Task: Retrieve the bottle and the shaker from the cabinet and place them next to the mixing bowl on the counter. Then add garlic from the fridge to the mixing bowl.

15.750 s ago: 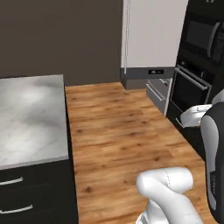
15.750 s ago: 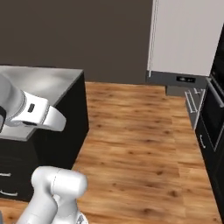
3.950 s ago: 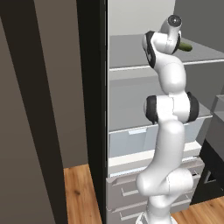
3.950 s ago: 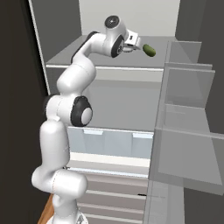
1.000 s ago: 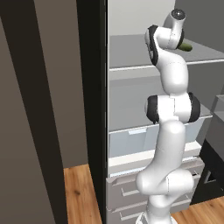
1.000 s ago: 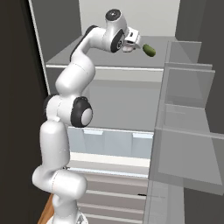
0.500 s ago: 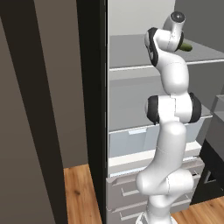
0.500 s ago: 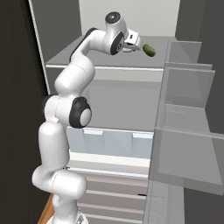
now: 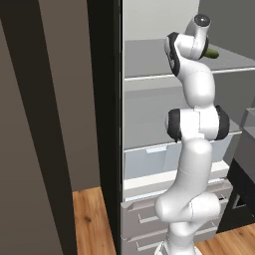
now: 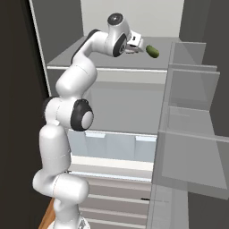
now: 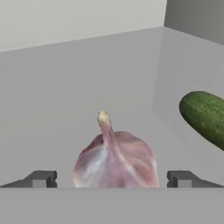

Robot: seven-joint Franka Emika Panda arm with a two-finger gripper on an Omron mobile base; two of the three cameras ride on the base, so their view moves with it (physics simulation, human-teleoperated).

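Note:
A pinkish-white garlic bulb with an upright stem sits on the top shelf of the open fridge. My gripper is open, one dark fingertip on each side of the bulb, apart from it. In the right base view the gripper reaches over that top shelf from the left. In the left base view the white arm rises in front of the fridge to the same shelf.
A green cucumber lies on the shelf just right of the garlic, near the fridge's side wall, and is also seen as cucumber and cucumber. The open fridge door with clear bins stands at the right. Clear drawers sit lower down.
The hand has dipped slightly toward the top shelf. The jaws stay open and the garlic and cucumber have not moved.

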